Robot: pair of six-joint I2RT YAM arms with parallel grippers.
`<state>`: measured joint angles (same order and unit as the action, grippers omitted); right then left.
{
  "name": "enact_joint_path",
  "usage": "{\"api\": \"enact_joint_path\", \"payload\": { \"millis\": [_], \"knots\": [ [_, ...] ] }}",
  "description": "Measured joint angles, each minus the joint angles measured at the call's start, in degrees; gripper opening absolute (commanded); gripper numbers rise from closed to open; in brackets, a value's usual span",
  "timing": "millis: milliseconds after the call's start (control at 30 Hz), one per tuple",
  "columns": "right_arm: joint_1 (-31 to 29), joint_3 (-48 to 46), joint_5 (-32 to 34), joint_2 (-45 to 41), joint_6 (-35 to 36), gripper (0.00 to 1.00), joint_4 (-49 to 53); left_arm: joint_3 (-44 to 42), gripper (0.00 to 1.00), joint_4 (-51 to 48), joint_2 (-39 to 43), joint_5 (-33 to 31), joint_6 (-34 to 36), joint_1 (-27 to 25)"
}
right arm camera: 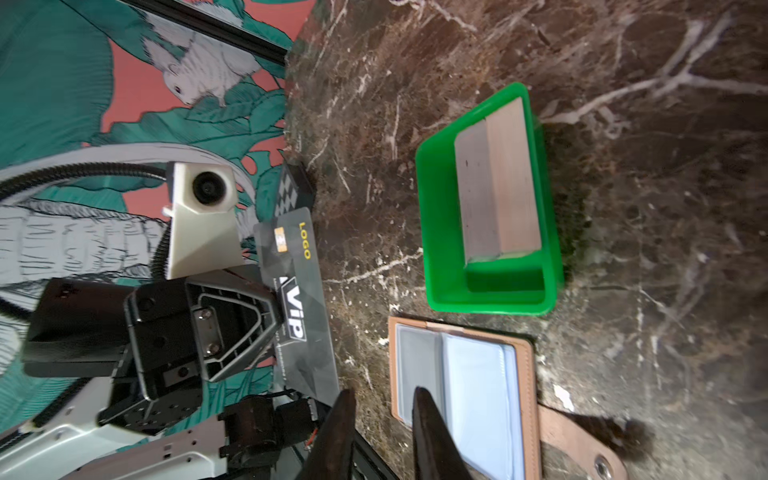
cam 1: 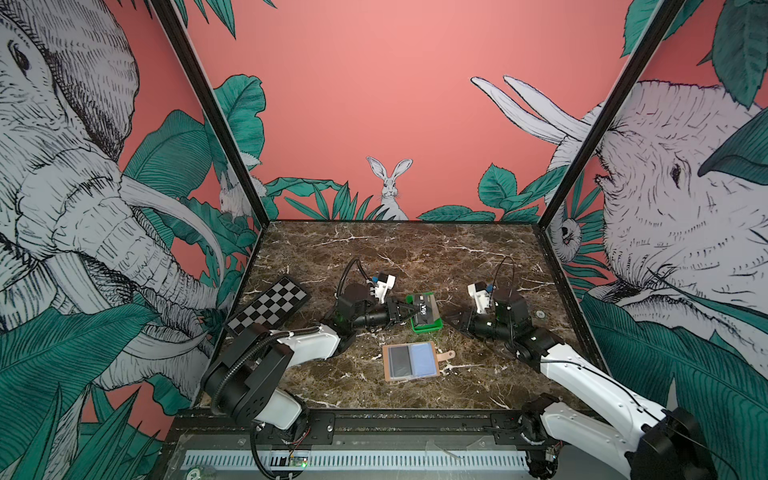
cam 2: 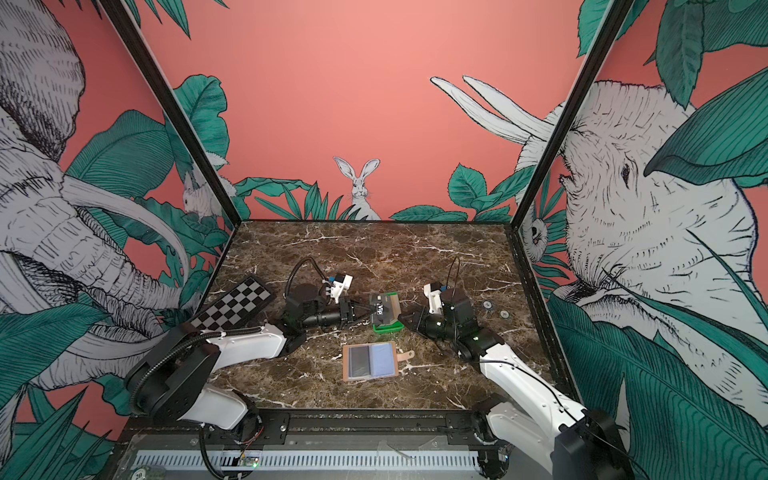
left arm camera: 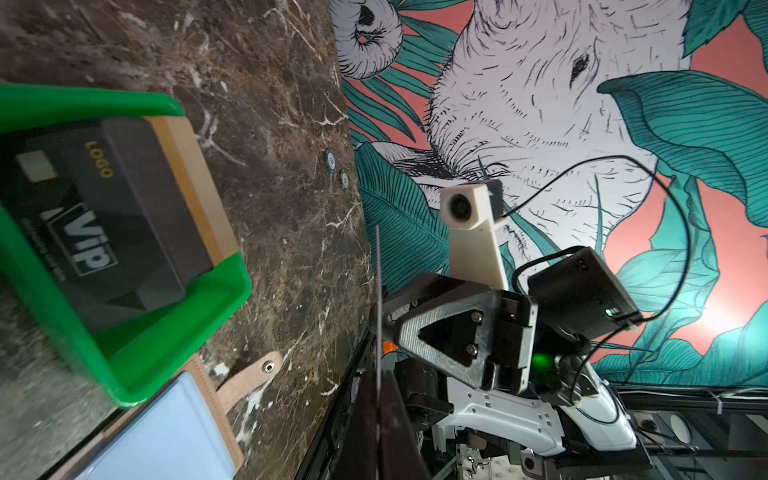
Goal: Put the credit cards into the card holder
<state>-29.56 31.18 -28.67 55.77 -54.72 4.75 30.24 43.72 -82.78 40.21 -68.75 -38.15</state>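
My left claw [cam 1: 407, 311] is clamped on the VIP card [cam 1: 424, 309] above the tray [cam 1: 424, 329], my right claw [right arm camera: 380, 399] is slack and empty, and the holder [cam 1: 386, 361] lies open on the table [cam 1: 332, 257] with a grey pocket [cam 1: 400, 360] and a blue pocket empty, so next, I reckon, I swing over and slide this one edge-first into a pocket.

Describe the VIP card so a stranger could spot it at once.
On the marble table, past the open card holder, sits a green tray. At its left side the left end effector holds up the VIP card. It is black with white "VIP" lettering, like the other card lying in the tray.
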Motion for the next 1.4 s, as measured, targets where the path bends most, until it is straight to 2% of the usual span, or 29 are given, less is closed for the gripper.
{"api": "enact_joint_path", "payload": {
  "millis": [200, 367, 633, 1033, 1233, 1400],
  "knots": [
    [-6.25, 1.25, 8.66, -2.19, 3.58, 0.23, 8.00, -5.29, 0.01, -4.44, 6.47, -1.73, 2.51, 0.00],
    [-11.15, 0.94, 13.51, -0.76, 4.17, 0.21, 9.77, -10.95, 0.01, -8.72, 12.24, -5.70, 3.82, -1.25],
    [-17.57, 0.76, 17.35, 6.54, 3.98, 0.20, 10.19, -15.85, 0.01, -15.26, 18.40, -13.40, 4.02, -8.04],
    [-20.31, 0.83, 21.05, 15.61, 2.75, 0.16, 12.31, -18.51, 0.01, -14.03, 16.24, -19.76, 1.01, -11.72],
    [-20.33, 2.58, 21.81, 20.41, 3.10, 0.14, 12.22, -18.51, 0.01, -13.27, 15.61, -20.81, 0.79, -12.17],
    [-20.33, 3.58, 22.27, 21.07, 3.72, 0.14, 12.00, -18.51, 0.01, -12.66, 14.51, -20.87, 0.79, -12.24]
  ]
}}
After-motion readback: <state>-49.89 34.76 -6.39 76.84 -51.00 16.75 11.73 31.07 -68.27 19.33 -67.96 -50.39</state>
